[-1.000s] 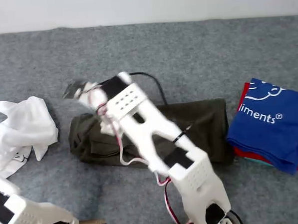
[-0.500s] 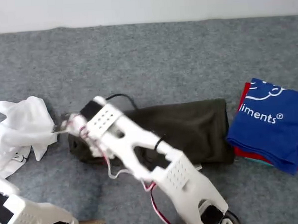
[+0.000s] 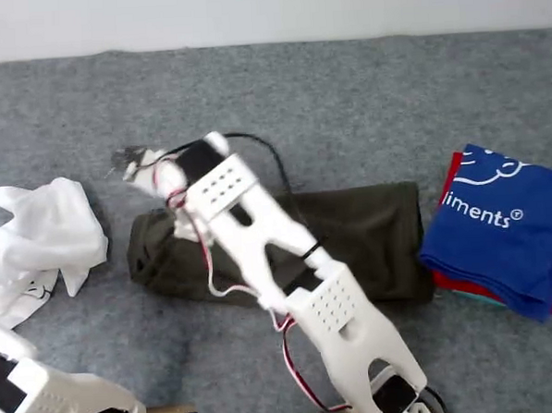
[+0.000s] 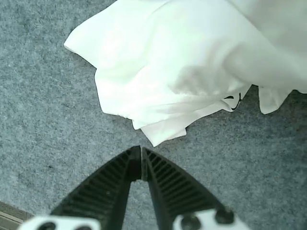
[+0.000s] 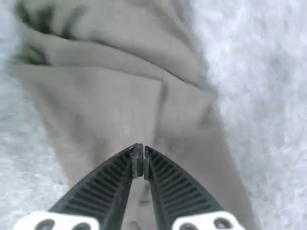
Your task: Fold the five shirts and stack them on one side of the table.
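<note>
A dark olive shirt lies partly folded in the middle of the table. My right gripper hangs shut low over the shirt's left end. In the right wrist view the same olive shirt lies under that shut gripper, with no cloth seen between its fingers. A crumpled white shirt lies at the left. My left gripper is shut and empty over bare carpet, just short of the white shirt. A folded stack topped by a blue shirt sits at the right.
Grey carpet covers the table, and the far half is open. A white wall runs along the back edge. The right arm crosses over the olive shirt. The left arm's base stands at the front left corner.
The right arm dipped toward the olive shirt's left end and is still low over it. The shirts lie much as before.
</note>
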Robot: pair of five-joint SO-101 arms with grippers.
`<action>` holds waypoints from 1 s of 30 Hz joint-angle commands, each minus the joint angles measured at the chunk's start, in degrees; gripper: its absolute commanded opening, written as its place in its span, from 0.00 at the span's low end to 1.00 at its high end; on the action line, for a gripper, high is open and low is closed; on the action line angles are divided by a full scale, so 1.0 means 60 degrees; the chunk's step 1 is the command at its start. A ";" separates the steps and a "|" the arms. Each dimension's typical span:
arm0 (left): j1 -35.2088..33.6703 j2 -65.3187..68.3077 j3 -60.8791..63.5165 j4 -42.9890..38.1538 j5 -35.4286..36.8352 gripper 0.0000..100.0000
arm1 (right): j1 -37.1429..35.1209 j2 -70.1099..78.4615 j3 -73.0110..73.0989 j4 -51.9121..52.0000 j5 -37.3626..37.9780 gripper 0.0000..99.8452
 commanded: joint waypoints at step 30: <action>0.0645 -0.4088 0.2864 0.0352 -0.0410 0.02 | 0.5121 -0.4769 0.5114 0.0388 -0.3062 0.18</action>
